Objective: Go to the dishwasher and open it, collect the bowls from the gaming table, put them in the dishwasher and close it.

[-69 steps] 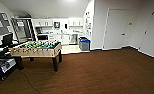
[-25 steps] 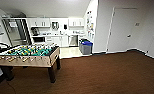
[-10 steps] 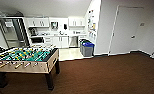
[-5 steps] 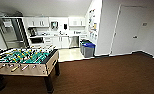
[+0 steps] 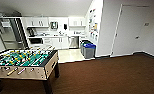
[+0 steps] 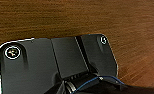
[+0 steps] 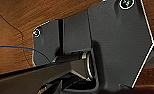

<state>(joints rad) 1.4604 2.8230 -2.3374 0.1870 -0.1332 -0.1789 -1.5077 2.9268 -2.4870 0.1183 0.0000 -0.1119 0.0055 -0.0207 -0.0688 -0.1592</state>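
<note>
Seen from the head camera: a room with dark brown floor, opening at the far side onto a small kitchen with pale tiles. Against the kitchen's back wall, white cabinets under a counter, and among them, toward the right end, the dishwasher with its steel front, closed. Above the counter, more white cabinets and some small dark appliances, too blurred to name. At the kitchen's right edge, near the corner of the white wall, a grey bin with a blue lid. To the right of that wall, a closed white door.

In the near left, a football table with green field and rods with handles, standing on dark legs on the brown floor. Just behind it, the pale kitchen floor, partly hidden. No way to tell bowls on any surface here.

In both wrist cameras: brown floor under the robot's dark plate, with a thin blue cable across. State of the left claw and the right claw: cannot tell, fingers not to be made out.
</note>
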